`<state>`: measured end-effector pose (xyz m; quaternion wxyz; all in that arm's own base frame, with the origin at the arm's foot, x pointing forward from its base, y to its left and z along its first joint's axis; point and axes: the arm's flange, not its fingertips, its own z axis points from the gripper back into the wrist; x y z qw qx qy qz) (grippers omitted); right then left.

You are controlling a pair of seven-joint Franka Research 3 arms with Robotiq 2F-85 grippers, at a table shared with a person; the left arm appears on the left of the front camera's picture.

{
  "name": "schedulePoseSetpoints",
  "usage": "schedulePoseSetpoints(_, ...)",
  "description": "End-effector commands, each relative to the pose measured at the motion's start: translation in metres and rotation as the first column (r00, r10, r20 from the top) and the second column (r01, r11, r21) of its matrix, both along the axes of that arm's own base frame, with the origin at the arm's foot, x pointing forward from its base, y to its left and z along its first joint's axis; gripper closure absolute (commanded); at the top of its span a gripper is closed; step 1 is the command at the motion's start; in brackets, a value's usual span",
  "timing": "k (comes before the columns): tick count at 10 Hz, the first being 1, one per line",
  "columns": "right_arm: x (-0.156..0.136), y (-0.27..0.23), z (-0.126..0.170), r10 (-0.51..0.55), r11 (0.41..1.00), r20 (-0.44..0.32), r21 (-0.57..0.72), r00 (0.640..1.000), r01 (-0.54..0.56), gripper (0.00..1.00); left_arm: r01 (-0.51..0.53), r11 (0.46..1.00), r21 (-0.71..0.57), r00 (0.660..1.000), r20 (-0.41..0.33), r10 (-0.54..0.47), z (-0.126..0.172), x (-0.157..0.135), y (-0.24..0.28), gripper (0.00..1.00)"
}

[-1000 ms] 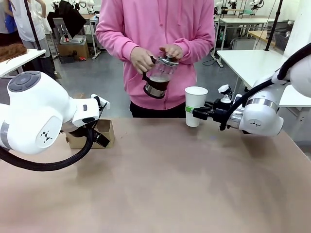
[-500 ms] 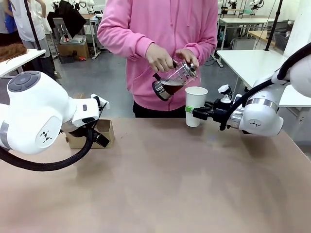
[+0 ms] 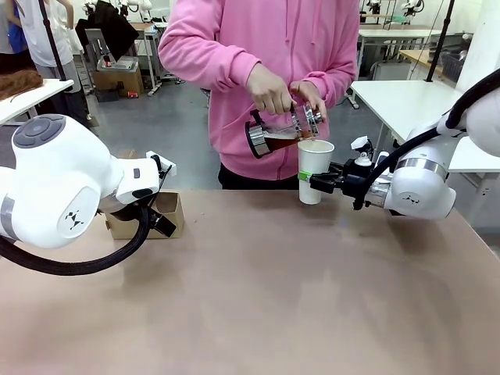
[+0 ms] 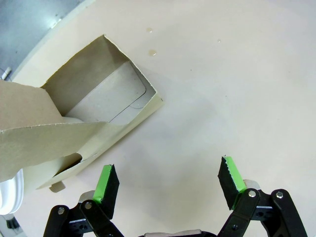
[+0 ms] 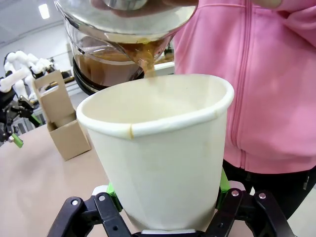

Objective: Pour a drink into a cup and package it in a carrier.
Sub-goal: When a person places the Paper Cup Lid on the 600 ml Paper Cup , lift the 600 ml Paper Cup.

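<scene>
A person in a pink top tips a clear glass jug (image 3: 275,134) over the white paper cup (image 3: 314,171), and the reddish-brown drink (image 5: 143,58) runs from its spout into the cup (image 5: 158,158). My right gripper (image 3: 312,182) is shut on the cup's lower part and holds it upright above the table's far edge. The brown cardboard carrier (image 3: 148,216) stands at the left, partly behind my left arm. My left gripper (image 4: 169,183) hangs open just beside the carrier (image 4: 84,133), with nothing between its green pads (image 4: 106,181).
The brown table (image 3: 273,297) stretches bare across the front and middle. The person's two hands (image 3: 269,92) hold the jug close above the cup. A few small drops (image 4: 153,51) lie on the table near the carrier. White tables and other equipment stand farther back.
The person has brought the jug from chest height over to the cup and tipped it, so the drink now flows in. Neither arm has moved.
</scene>
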<state>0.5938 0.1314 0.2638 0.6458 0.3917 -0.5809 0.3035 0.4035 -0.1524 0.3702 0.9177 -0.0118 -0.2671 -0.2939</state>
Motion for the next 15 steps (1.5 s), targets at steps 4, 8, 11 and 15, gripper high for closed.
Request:
schedulePoseSetpoints(4, 0.0002, 0.0027, 0.0009, -0.009, 1.0, -0.003, -0.015, 1.0, 0.009, 0.2, 0.0, 1.0, -0.003, 1.0, 0.0, 0.0, 0.0004, -0.0001, 0.0005, 0.0)
schedulePoseSetpoints(8, 0.0002, 0.0027, 0.0009, -0.009, 1.0, -0.003, -0.015, 1.0, 0.009, 0.2, 0.0, 1.0, -0.003, 1.0, 0.0, 0.0, 0.0004, -0.0001, 0.0005, 0.0)
schedulePoseSetpoints(11, 0.0002, 0.0027, 0.0009, -0.009, 1.0, -0.003, -0.015, 1.0, 0.009, 0.2, 0.0, 1.0, -0.003, 1.0, 0.0, 0.0, 0.0004, -0.0001, 0.0005, 0.0)
schedulePoseSetpoints(15, 0.0002, 0.0027, 0.0009, -0.009, 1.0, -0.003, -0.015, 1.0, 0.009, 0.2, 0.0, 1.0, -0.003, 1.0, 0.0, 0.0, 0.0004, -0.0001, 0.0005, 0.0)
